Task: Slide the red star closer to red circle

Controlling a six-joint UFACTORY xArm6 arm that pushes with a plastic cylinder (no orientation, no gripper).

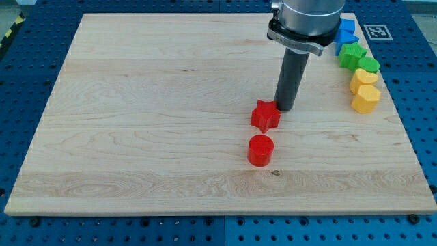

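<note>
Worktop (136,137) of pale wood, lying on blue perforated base (27,41). Mostly bare; blocks only mid-right and along the view's right edge.

Arm housing (307,20) entering from the view's top, ending in dark rod. End effector just a plain rod, nothing to open or close, nothing held. My tip (285,109) down at board level, touching or all but touching the upper-right side of red star (265,115); contact too fine to confirm.

Row of spare blocks near the view's right edge, well apart from the action: blue block (347,31) at top, another blue partly hidden behind the arm, green block (352,54), second green block (369,65), yellow block (364,78), second yellow block (366,100). Shapes hard to make out.

Red star sitting right of board centre. Red circle (260,149) just below it toward the view's bottom, slightly left. Narrow strip of wood visible between them, so near but apart.

Progress judgement: nearly done. Star already close to circle, tip placed on the far side of star from circle, good for a push down-left. Remaining: short nudge to shrink the gap. Risk: off-centre push spinning star or knocking circle away.
</note>
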